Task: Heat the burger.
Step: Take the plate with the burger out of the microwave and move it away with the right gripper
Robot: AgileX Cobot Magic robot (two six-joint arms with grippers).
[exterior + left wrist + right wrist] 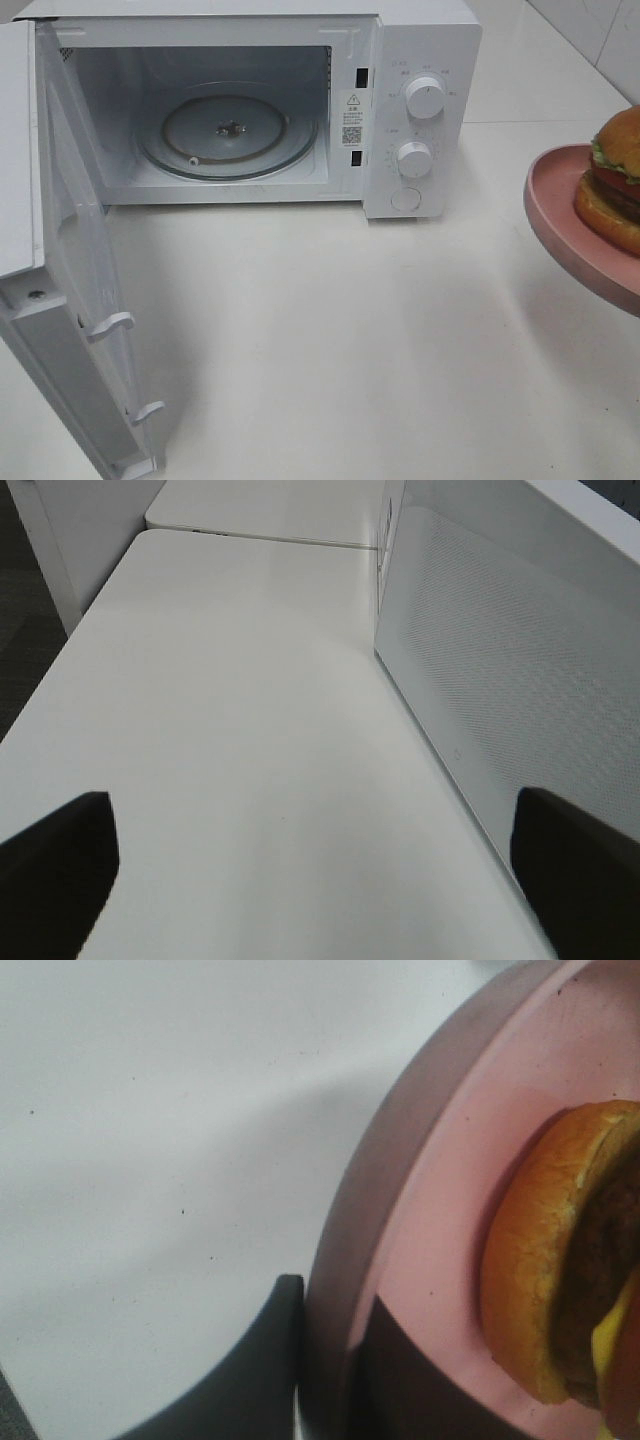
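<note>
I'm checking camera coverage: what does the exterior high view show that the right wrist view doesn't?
Only the exterior high view shows the microwave, its open door and the glass turntable inside. Only the right wrist view shows the right gripper shut on the rim of the pink plate. Both show the plate, the burger on it, and the white table.

Glossy bun on the burger [615, 180], matt pink plate [560, 195] (plastic-looking), clear glass turntable [228, 135]
</note>
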